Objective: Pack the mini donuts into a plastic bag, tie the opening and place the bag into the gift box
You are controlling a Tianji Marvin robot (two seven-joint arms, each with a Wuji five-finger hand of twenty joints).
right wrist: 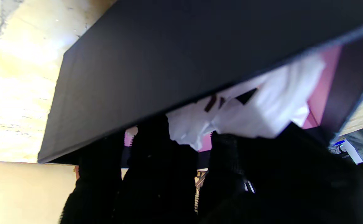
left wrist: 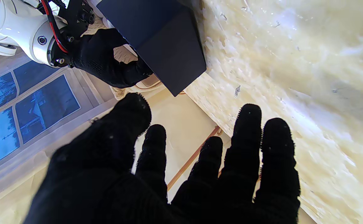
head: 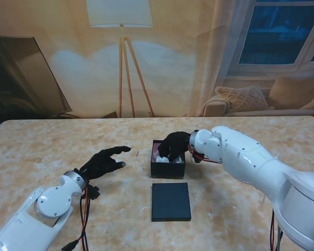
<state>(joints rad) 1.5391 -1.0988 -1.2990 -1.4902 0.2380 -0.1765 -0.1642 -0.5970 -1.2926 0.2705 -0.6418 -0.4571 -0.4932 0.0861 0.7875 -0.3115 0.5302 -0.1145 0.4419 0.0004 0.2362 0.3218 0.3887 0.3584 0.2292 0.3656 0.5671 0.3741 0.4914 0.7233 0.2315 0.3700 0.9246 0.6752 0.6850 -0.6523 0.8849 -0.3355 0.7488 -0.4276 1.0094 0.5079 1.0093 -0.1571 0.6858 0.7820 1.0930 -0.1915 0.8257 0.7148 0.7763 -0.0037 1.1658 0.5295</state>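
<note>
1. The stand view shows the whole table [head: 52,141]: 1 open black gift box [head: 167,168] near the middle, 1 flat black lid [head: 170,201] lying just nearer to me than the box and apart from it, and 2 arms rising from the bottom corners.
2. The right wrist view shows most clearly the pink lining of the box [right wrist: 320,93] and the white plastic bag [right wrist: 262,115] lying inside against it; from the stand the bag [head: 164,158] is just a white patch under the hand. The donuts cannot be made out in any view.
3. The right hand [head: 174,145] reaches over the box's right rim with its fingers [right wrist: 156,161] curled down onto the bag; whether they pinch it or merely rest on it, I cannot tell.
4. The left wrist view adds the box's outer black wall [left wrist: 169,40] and the right hand [left wrist: 106,59] beyond it.
5. The left hand [head: 103,162] hovers left of the box, well apart from it, fingers [left wrist: 250,130] spread and holding nothing.
6. Bare tabletop lies open on every side of the box and lid; the far edge and both side edges are well away.
</note>
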